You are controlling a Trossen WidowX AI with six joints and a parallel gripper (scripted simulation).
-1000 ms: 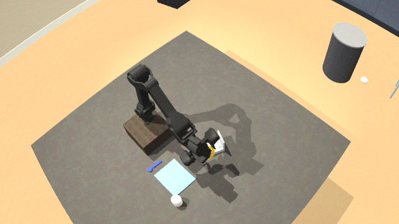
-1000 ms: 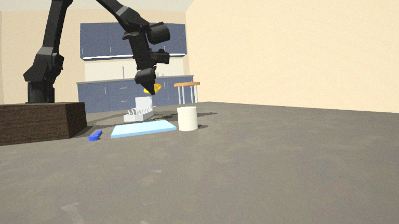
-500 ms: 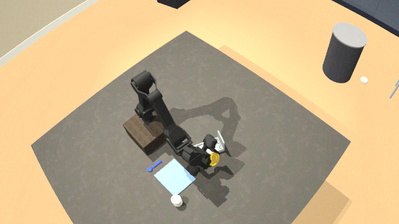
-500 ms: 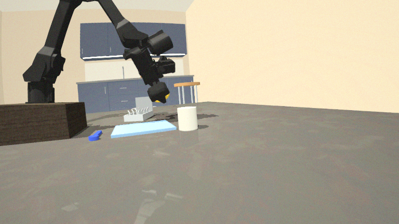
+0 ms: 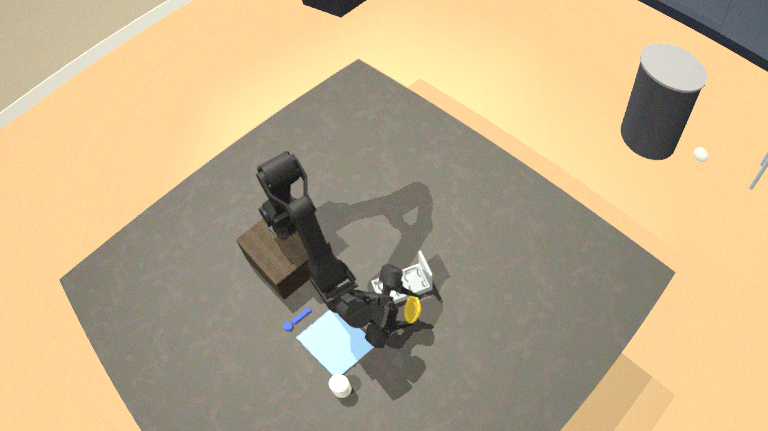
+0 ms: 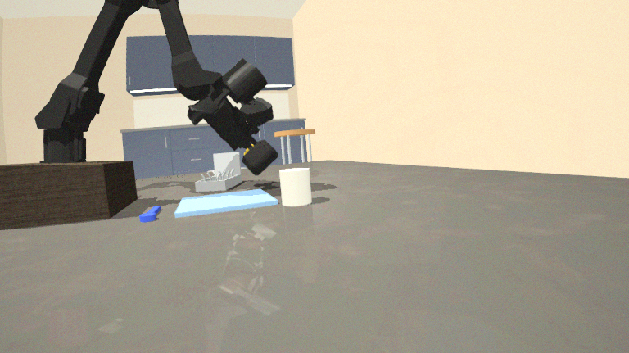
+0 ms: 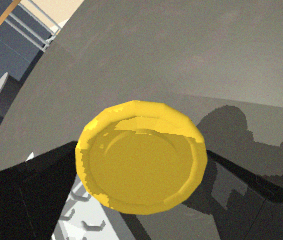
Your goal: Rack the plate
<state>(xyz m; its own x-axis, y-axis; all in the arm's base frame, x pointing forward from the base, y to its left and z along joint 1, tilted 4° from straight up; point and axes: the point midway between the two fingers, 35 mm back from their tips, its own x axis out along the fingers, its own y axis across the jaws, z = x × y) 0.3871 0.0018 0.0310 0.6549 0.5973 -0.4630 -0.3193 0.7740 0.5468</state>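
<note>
My gripper [image 5: 402,317] [image 6: 253,151] is shut on the yellow plate [image 5: 412,309] [image 7: 141,156] and holds it by its rim, tipped nearly on edge. The plate fills the middle of the wrist view between the two black fingers. In the exterior view only a sliver of the plate [image 6: 247,150] shows behind a finger. The white dish rack [image 5: 417,278] [image 6: 218,183] stands on the table just beside and below the plate. Its rails show at the lower left of the wrist view. The plate hangs a little above the table and is not in a slot.
A light blue mat [image 5: 334,341] [image 6: 222,201] lies next to the gripper. A white cup [image 5: 339,385] [image 6: 295,187] stands by the mat's corner. A small blue utensil [image 5: 297,318] [image 6: 149,214] lies near the wooden block [image 5: 271,259] [image 6: 55,192] under the arm's base.
</note>
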